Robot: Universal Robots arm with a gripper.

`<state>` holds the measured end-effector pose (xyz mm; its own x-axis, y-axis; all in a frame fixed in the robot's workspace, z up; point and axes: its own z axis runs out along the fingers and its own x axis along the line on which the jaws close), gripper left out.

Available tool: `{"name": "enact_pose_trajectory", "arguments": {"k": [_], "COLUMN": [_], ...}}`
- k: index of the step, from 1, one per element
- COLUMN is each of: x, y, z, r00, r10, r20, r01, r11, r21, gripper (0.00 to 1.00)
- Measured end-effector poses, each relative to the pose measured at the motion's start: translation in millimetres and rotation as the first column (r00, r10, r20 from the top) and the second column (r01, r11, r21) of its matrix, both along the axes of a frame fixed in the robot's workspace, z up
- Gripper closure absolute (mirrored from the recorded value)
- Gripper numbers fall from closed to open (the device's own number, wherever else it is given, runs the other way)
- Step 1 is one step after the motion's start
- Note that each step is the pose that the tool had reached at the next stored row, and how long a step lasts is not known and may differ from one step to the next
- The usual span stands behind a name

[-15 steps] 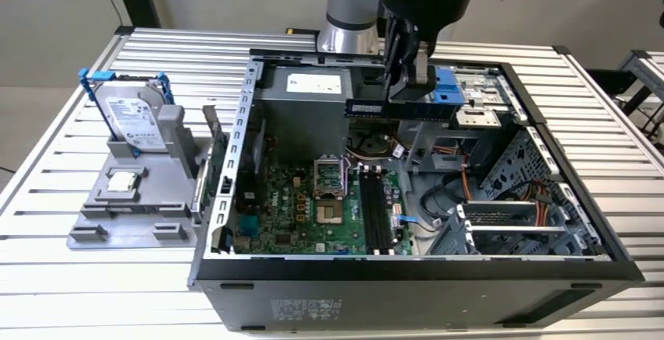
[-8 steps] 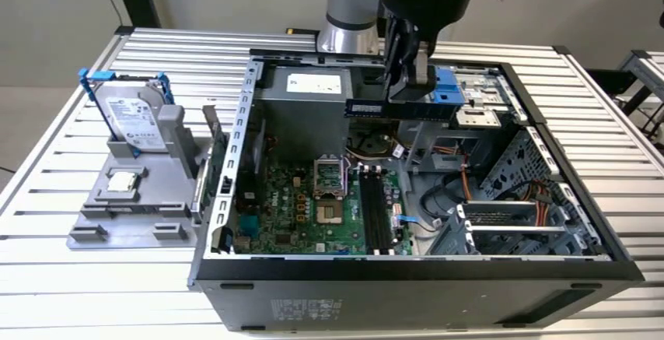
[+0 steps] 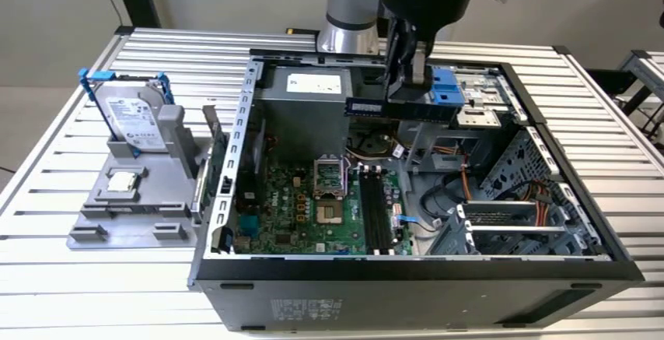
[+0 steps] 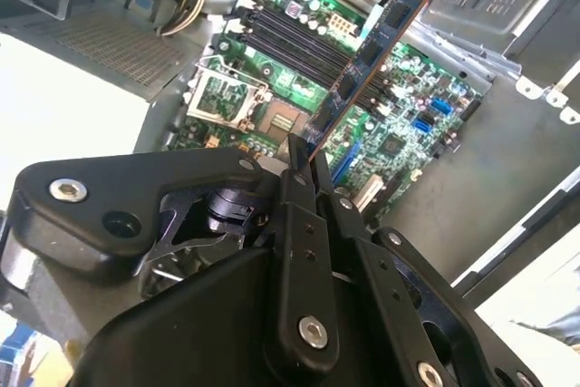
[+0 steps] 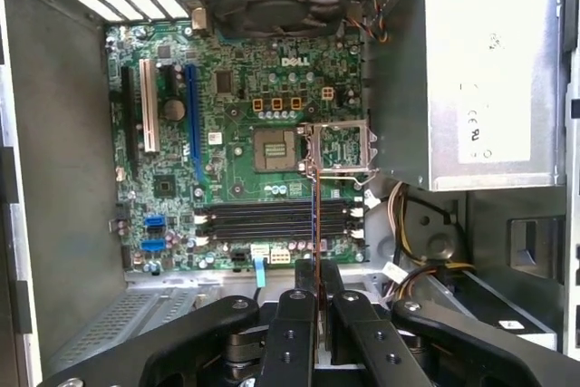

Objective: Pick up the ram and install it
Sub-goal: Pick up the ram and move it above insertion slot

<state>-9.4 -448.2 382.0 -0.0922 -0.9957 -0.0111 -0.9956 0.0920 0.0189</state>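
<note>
Over motherboard [image 5: 236,97], jaws pinch ram [image 4: 367,65], clear of slots [image 5: 263,221].

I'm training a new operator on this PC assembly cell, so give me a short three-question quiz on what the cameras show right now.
1. True or false: the gripper is shut on the ram, holding it above the open computer case.
2. In the exterior view, where is the hard drive? A) upright in the grey holder outside the case, on the exterior view's left; B) inside the case; C) in the gripper.
3. Fill in: in the first wrist view, the held ram runs ___ (along/across) the black slots of the motherboard.
Key: 1 true; 2 A; 3 across.
</note>
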Motion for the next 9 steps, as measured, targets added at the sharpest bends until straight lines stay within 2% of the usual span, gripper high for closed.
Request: {"name": "enact_pose_trajectory", "arguments": {"k": [5, 9], "x": [0.0, 0.0], "y": [0.0, 0.0], "z": [-0.1, -0.2], "r00": [0.9988, 0.9961], "r10": [-0.049, -0.088], "r20": [0.0000, 0.0000], "r01": [0.049, 0.088], "r11": [0.9988, 0.9961], "r21": [0.0000, 0.0000], "gripper": [1.00, 1.00]}}
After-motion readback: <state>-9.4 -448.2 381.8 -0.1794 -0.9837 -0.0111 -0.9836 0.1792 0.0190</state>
